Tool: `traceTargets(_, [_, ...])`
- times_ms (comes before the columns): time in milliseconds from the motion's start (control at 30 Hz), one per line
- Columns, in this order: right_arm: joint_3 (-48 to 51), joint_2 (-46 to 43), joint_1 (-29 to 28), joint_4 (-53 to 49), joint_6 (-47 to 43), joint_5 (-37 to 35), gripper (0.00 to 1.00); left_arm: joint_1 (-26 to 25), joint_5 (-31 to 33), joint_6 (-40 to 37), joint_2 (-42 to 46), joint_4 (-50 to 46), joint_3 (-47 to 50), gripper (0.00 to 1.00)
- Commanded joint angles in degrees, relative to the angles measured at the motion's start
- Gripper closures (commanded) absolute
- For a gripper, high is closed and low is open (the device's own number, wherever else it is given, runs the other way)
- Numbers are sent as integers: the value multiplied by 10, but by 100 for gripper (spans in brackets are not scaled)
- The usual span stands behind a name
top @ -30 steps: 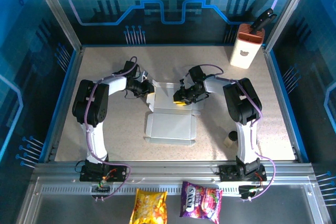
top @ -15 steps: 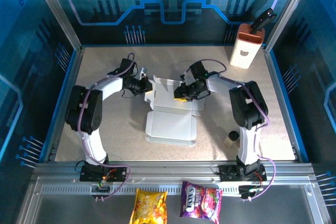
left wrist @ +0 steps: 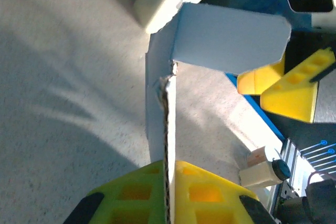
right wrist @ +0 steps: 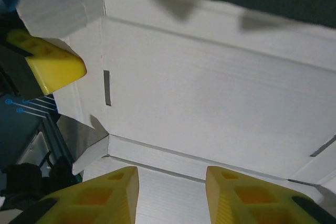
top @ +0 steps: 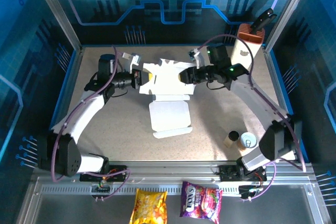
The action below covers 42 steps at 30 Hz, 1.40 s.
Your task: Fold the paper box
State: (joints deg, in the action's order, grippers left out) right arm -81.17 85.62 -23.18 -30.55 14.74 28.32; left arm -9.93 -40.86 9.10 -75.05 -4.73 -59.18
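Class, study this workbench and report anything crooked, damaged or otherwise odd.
The paper box sits crooked, its far half lifted off the table, pinched edge-on in the left claw. Just beyond that grip, the cardboard edge looks ragged, possibly torn.

The paper box (top: pixel 169 83) is pale grey-white. The left gripper (top: pixel 140 77) and right gripper (top: pixel 184 75) have yellow fingers (right wrist: pixel 100 198). The table (top: pixel 126 129) is speckled beige. The far-right container (top: pixel 242 56) is white with an orange top. Near lie a yellow bag (top: pixel 148 205) and a purple bag (top: pixel 201 199).

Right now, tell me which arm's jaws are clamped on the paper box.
The left gripper: its jaws pinch the paper box edge; the right gripper has jaws apart.
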Motion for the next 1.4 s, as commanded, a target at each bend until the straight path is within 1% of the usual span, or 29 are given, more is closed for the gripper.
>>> traceTargets(0, [-22, -54, 4, -33, -108, -31, 57, -3, -48, -69, 65, 45, 23, 100])
traceTargets(100, [-41, -88, 2, -56, -175, -35, 54, -2, -63, -98, 111, 47, 37, 100])
traceTargets(267, [-112, -112, -13, -142, -299, -18, 53, -3, -116, -160, 161, 21, 43, 100])
traceTargets(333, [-147, -114, -31, -191, -355, -19, 52, -3, -133, -185, 179, 8, 46, 100])
traceTargets(467, [-213, -103, -84, -281, -440, -47, 45, -3, -145, -228, 215, -26, 46, 100])
traceTargets(567, [-265, -83, -121, -338, -471, -74, 41, -3, -157, -270, 230, -72, 37, 100])
traceTargets(667, [-314, -58, -155, -387, -491, -101, 38, -3, -184, -306, 238, -108, 31, 100])
traceTargets(800, [-373, -25, -192, -439, -488, -136, 35, -3, -218, -329, 252, -119, 35, 100])
traceTargets(900, [-399, -4, -210, -475, -480, -146, 34, -3, -230, -337, 259, -118, 42, 100])
traceTargets(933, [-402, 0, -214, -484, -478, -150, 35, -3, -233, -339, 260, -119, 43, 100])
traceTargets(1033, [-402, 9, -222, -507, -472, -152, 41, -4, -243, -343, 264, -119, 45, 100])
traceTargets(1200, [-389, 13, -230, -525, -455, -146, 57, -4, -246, -370, 273, -126, 48, 100])
traceTargets(1367, [-364, 3, -240, -529, -447, -144, 66, -4, -247, -382, 275, -131, 50, 100])
